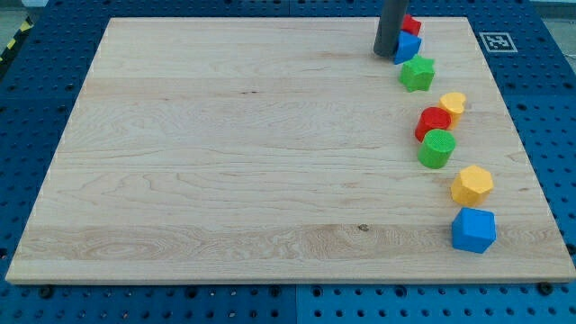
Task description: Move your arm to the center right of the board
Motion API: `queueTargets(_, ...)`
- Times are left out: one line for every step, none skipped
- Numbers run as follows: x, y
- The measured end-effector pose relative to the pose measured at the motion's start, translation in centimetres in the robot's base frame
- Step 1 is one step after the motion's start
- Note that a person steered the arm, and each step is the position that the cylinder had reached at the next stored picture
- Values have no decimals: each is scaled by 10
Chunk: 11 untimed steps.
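Note:
My rod comes down from the view's top edge and my tip rests on the wooden board near its top right. Right beside the tip, on its right, sit a small blue block and a red block behind it. A green star lies just below and right of the tip. Further down the right side are a yellow heart-like block, a red block, a green cylinder, a yellow hexagon and a blue block.
A blue pegboard table surrounds the board. A black-and-white marker tag sits off the board's top right corner.

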<state>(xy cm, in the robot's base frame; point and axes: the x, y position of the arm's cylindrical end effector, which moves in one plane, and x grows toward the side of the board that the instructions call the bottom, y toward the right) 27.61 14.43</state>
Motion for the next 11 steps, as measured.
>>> queueTargets(0,-5)
queueTargets(-13,-50)
queueTargets(-51,-61)
queueTargets(-74,-50)
queueTargets(-79,-16)
queueTargets(-82,28)
queueTargets(-78,86)
queueTargets(-19,112)
queueTargets(71,112)
queueTargets(140,112)
queueTargets(140,112)
